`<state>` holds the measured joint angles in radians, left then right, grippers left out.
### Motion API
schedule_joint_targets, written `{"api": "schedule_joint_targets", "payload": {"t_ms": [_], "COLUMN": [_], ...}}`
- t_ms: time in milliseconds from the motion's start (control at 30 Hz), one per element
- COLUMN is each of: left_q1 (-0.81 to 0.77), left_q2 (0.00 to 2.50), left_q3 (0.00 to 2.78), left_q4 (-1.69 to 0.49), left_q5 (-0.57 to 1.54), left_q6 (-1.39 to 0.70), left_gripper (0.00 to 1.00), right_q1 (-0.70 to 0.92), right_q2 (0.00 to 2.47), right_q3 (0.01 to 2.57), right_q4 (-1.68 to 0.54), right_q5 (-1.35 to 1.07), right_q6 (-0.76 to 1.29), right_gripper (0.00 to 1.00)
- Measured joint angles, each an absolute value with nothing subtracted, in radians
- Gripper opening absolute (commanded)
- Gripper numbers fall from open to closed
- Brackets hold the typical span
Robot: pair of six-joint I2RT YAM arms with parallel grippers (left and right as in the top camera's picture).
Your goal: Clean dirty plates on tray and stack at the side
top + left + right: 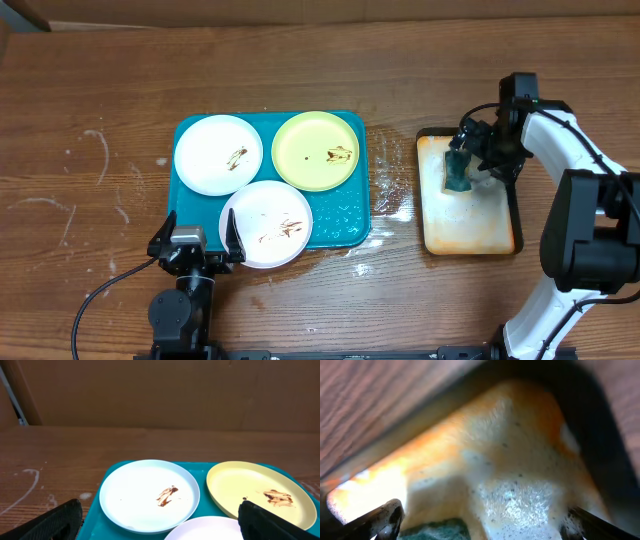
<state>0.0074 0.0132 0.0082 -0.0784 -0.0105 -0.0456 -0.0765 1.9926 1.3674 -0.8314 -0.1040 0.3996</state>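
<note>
Three plates lie on the teal tray (345, 222). A white plate (218, 154) with a small brown smear is at the back left, and a yellow-green plate (318, 150) with a smear is at the back right. Another white plate (267, 223) with brown streaks is at the front. My left gripper (197, 240) is open at the tray's front left corner, with nothing between its fingers. The left wrist view shows the back white plate (149, 495), the yellow-green plate (260, 495) and the rim of the front plate (205, 530). My right gripper (465, 160) hangs open over a teal sponge (457, 172).
A smaller black-rimmed beige tray (470, 225), stained and foamy, stands right of the teal tray; the sponge (440, 530) lies in its suds (520, 495). Wet patches mark the wood between the two trays. Cardboard walls close the table's far side.
</note>
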Motion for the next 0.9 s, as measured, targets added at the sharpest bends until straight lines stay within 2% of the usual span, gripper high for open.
{"api": "schedule_joint_targets", "payload": {"t_ms": [267,567,733,900], "left_q1": [0.007,0.007,0.007,0.007], "left_q2": [0.013,0.013,0.013,0.013], "left_q3": [0.008,0.009,0.008,0.008], "left_q4": [-0.078,-0.078,-0.078,-0.078], "left_q5": [-0.01,-0.01,-0.01,-0.01], "left_q6": [-0.046,-0.046,-0.046,-0.046], "left_gripper": [1.0,1.0,1.0,1.0], "right_q1": [-0.077,-0.048,-0.046,-0.046], "right_q2": [1.938,1.884,1.884,1.883], "right_q3": [1.401,1.418,1.418,1.418], "right_q4": [-0.867,-1.066,-1.065,-1.074], "right_q5": [-0.157,-0.387,-0.4,-0.309], "right_q6": [0.191,-0.29,-0.368,-0.308], "right_gripper": [1.0,1.0,1.0,1.0]}}
